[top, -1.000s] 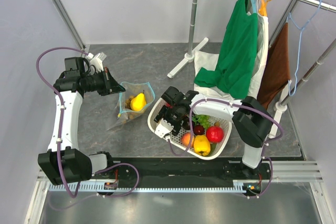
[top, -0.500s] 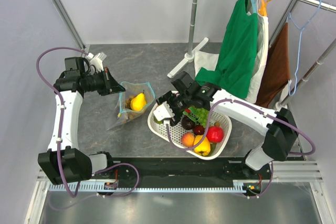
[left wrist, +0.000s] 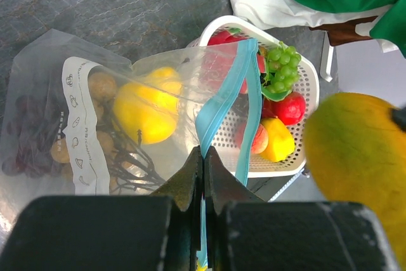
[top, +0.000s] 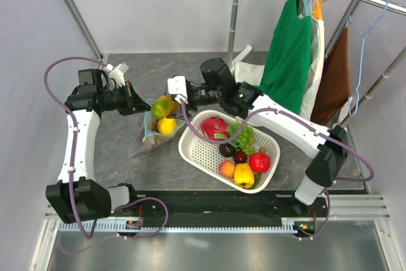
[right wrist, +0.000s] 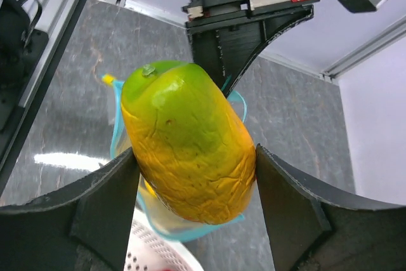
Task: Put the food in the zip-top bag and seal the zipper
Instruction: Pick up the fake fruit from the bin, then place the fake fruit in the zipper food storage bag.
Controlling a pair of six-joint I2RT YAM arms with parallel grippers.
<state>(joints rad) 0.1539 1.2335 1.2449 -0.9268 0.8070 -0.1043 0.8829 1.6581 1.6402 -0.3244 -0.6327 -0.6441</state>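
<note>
The clear zip-top bag (top: 151, 139) lies left of the white basket, its mouth held open. My left gripper (top: 137, 107) is shut on the teal zipper (left wrist: 219, 107), as the left wrist view (left wrist: 203, 155) shows. Inside the bag are a yellow fruit (left wrist: 144, 111), a brown berry cluster (left wrist: 100, 85) and dark purple grapes (left wrist: 25, 139). My right gripper (top: 166, 102) is shut on a yellow-green mango (right wrist: 187, 150) and holds it just above the bag's mouth. The mango also shows in the left wrist view (left wrist: 358, 157).
The white perforated basket (top: 198, 152) holds a red dragon fruit (top: 214, 126), green grapes (top: 245, 136), a red fruit (top: 259, 162), a yellow pepper (top: 243, 174) and a peach (top: 226, 169). A clothes rack with a green garment (top: 288, 61) stands at the back right, with its base (top: 223, 73) on the table.
My right gripper has lifted the mango out of the basket and carried it left to above the bag's mouth. The left arm has not moved.
</note>
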